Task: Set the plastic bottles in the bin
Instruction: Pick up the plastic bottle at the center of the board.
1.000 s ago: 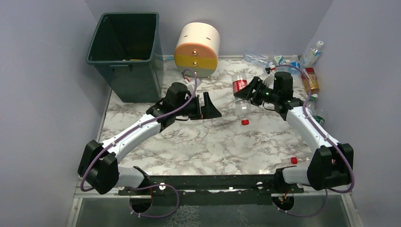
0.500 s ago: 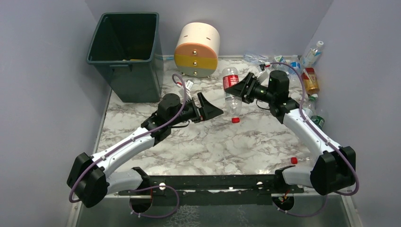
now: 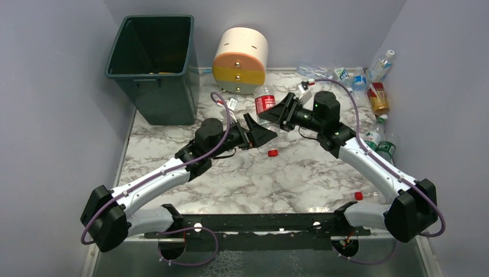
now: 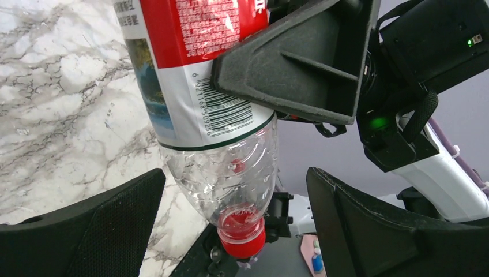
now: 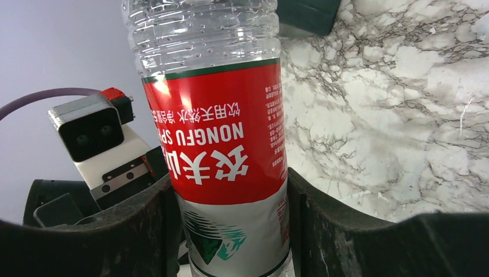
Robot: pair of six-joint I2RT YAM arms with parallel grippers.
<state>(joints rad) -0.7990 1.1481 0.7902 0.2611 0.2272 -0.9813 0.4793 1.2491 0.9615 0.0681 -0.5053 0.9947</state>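
right of the bin (image 3: 149, 75) and somewhat nearer the arm bases, the right gripper (image 3: 275, 111) is clenched on a clear bottle (image 3: 265, 104) with a red label. it holds the bottle above the marble table (image 3: 277, 184) with the red cap (image 3: 273, 153) pointing toward the arm bases. the left gripper (image 3: 258, 130) is released and spread wide, on the bin's side of that bottle.

the bin stands in the far corner against the left wall, its rimmed mouth open upward. the round drawer unit (image 3: 240, 60) sits just right of it, apart from its wall. marble lies open between the bin's near face and both grippers. the other bottles (image 3: 369, 86) crowd the corner farthest right of the bin, along the right wall. one more bottle (image 3: 358, 196) lies by the right arm's base.

only the top view shows the drawer unit and the heap. the left wrist view alone shows the left fingers (image 4: 86, 231) flanking the bottle's neck with a gap on each side. it also shows one right finger (image 4: 300, 63) pressed flat across the label beside the barcode. the right wrist view shows the label's lettering, gripped between both right fingers (image 5: 92, 231).
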